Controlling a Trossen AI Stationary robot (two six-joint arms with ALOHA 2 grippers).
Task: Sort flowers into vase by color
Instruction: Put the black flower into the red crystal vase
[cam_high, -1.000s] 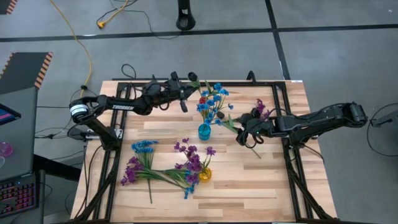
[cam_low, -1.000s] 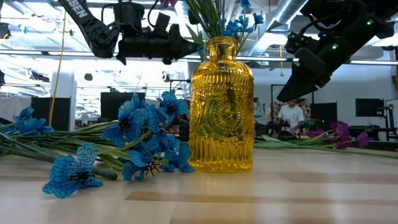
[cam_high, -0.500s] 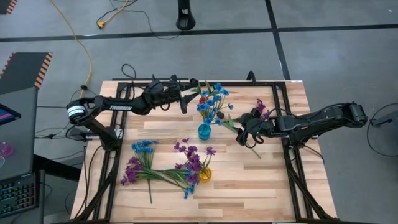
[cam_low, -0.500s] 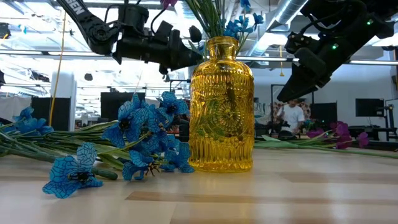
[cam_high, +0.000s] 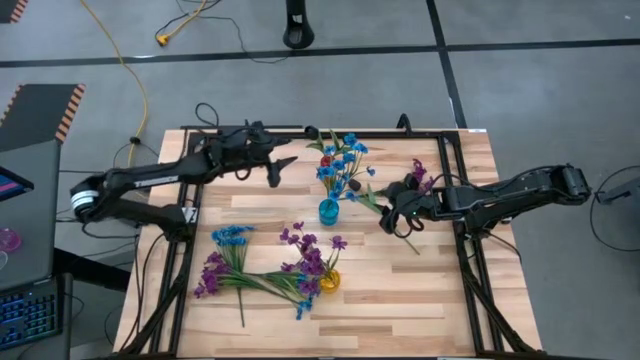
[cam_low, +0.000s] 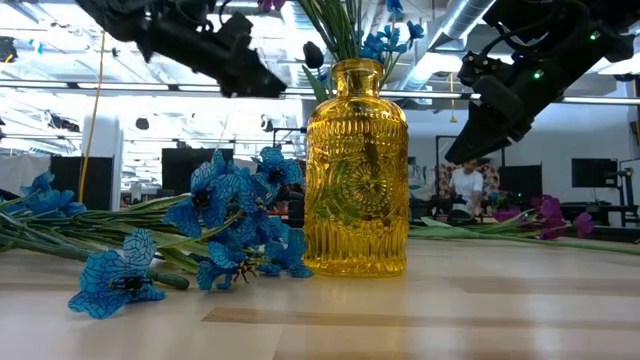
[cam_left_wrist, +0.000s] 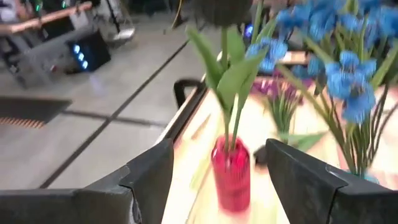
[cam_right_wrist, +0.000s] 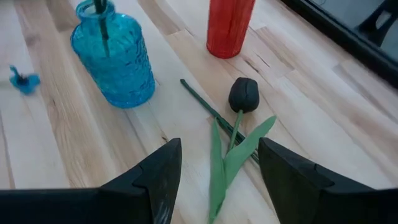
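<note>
Dark fingers of the right gripper (cam_right_wrist: 217, 152) are set wide apart and nothing is held between them. A black-bud flower (cam_right_wrist: 243, 94) is seen directly ahead of this gripper, flat on the tabletop (cam_high: 400, 300), with the bud toward the vases and the leaves nearest the fingers. Its thin stem is laid from the bud down between the leaves, back under the gripper. A grasp is judged to require a descent with the fingers set across that stem.

The right gripper is clearly the nearer one. The left gripper (cam_left_wrist: 219, 149) is held at the far left of the tabletop, spread wide and empty, with the red vase (cam_left_wrist: 231, 174) in line ahead of it.

Three vases are counted: one red, one blue, one yellow (cam_low: 357, 170).

- Black-bud flowers: two are counted, one already standing in the red vase and one loose under the right gripper.
- Blue flowers (cam_high: 345, 165): a bunch is stood in the blue vase.
- Purple flowers (cam_high: 310, 255): several are stood in the yellow vase.
- Loose stems: a mixed blue and purple heap (cam_high: 225, 265) is left at the near left, and a purple sprig (cam_high: 418, 172) lies beside the right arm. Single stems in these cannot be counted.
</note>
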